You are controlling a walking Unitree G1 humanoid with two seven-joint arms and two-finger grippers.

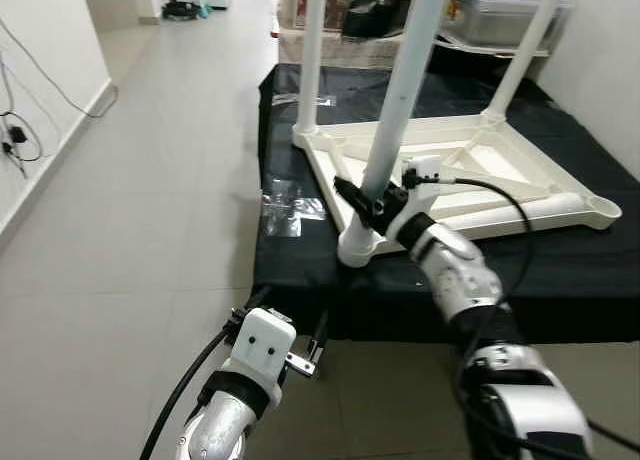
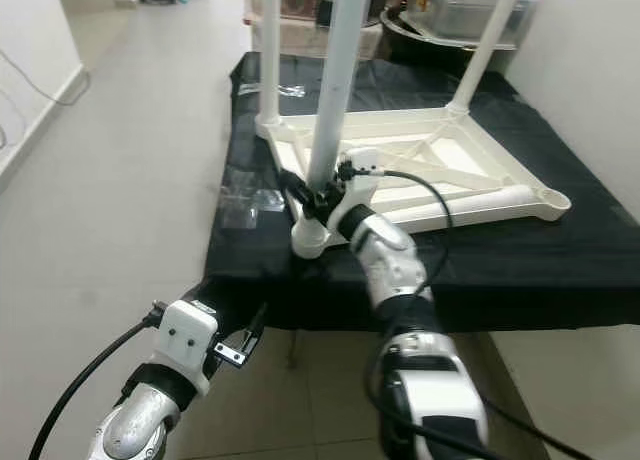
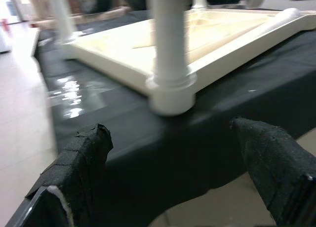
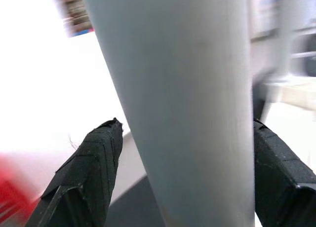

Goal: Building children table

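Observation:
A white children's table top (image 1: pixel 480 170) lies upside down on a black cloth (image 1: pixel 560 270). Three white legs stand up from its corners. My right gripper (image 1: pixel 368 202) is open around the near leg (image 1: pixel 400 90) just above its corner socket (image 1: pixel 358 248). In the right wrist view the leg (image 4: pixel 182 98) stands between both fingers (image 4: pixel 94 158). The right front corner socket (image 1: pixel 603 212) holds no leg. Low at the cloth's front edge, my left gripper (image 1: pixel 290 318) is open, holding nothing, its fingertips (image 3: pixel 89 148) pointing at the near leg's corner.
Clear tape (image 1: pixel 290 205) lies on the cloth's left side. Plastic bins on a shelf (image 1: pixel 500 15) stand behind the table. A wall with hanging cables (image 1: pixel 15 140) runs along the left, with open tiled floor (image 1: pixel 150 230) between it and the cloth.

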